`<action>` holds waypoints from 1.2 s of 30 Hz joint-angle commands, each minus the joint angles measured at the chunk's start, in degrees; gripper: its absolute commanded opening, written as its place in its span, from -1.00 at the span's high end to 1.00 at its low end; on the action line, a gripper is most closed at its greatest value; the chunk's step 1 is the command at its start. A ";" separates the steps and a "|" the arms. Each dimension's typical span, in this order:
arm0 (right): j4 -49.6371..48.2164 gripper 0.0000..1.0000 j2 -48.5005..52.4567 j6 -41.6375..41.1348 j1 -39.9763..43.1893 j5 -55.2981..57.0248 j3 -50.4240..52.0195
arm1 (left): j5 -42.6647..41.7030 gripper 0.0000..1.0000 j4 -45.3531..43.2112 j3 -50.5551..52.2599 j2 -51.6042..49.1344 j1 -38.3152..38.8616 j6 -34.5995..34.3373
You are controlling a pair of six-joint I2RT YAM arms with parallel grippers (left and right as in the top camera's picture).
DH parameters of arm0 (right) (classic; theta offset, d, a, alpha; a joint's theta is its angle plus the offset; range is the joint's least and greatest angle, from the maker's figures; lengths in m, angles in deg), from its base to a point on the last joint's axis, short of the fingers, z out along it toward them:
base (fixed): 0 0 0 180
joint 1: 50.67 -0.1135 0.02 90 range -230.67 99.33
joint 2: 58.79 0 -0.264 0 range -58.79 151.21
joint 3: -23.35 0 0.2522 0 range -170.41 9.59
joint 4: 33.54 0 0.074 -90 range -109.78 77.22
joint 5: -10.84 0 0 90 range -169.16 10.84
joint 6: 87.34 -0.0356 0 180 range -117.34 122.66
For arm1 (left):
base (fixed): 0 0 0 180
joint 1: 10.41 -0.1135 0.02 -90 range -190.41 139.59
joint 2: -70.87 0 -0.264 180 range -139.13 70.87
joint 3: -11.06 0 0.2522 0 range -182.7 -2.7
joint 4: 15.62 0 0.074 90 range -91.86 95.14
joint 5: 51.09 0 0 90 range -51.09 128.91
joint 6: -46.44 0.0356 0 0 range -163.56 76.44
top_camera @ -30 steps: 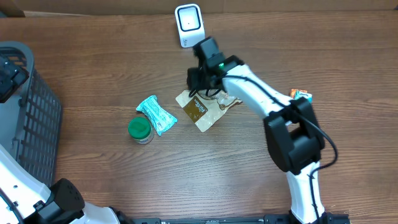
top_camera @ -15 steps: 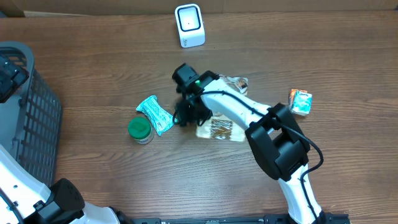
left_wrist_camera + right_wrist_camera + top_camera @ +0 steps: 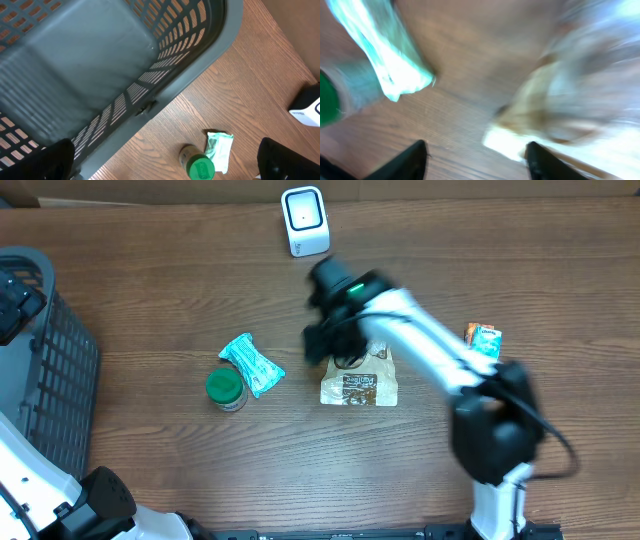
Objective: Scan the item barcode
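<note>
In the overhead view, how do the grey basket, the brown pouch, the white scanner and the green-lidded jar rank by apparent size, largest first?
1. grey basket, even though the frame edge cuts it off
2. brown pouch, partly hidden
3. white scanner, not much smaller than the pouch
4. green-lidded jar

Wood-grain table (image 3: 150, 460), seemingly glossy pouch (image 3: 358, 388)

No text is legible in any view. Centre of overhead frame: tan pouch (image 3: 386, 391) carries a dark label (image 3: 359, 382) w/ pale print, too small to read. Right of frame: orange-and-teal packet (image 3: 483, 340) has print, illegible. Top centre: white scanner (image 3: 304, 220), no readable marking. Right wrist view too blurred for lettering.
</note>
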 commanded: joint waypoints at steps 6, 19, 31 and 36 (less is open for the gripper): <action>0.11 -0.42 0.33 13.33 22.67 -18.05 0.26 | -0.37 -0.99 0.09 -0.02 0.13 0.39 0.85; 0.39 -0.39 13.68 24.06 27.74 -26.32 0.59 | -0.37 -0.99 0.09 -0.02 0.13 0.39 0.85; -7.89 -0.39 14.80 27.50 26.62 -27.80 12.50 | -0.37 -0.99 0.09 -0.02 0.13 0.39 0.85; -14.88 -0.29 14.80 19.19 22.88 -28.48 15.17 | -0.37 -0.99 0.09 -0.02 0.13 0.39 0.85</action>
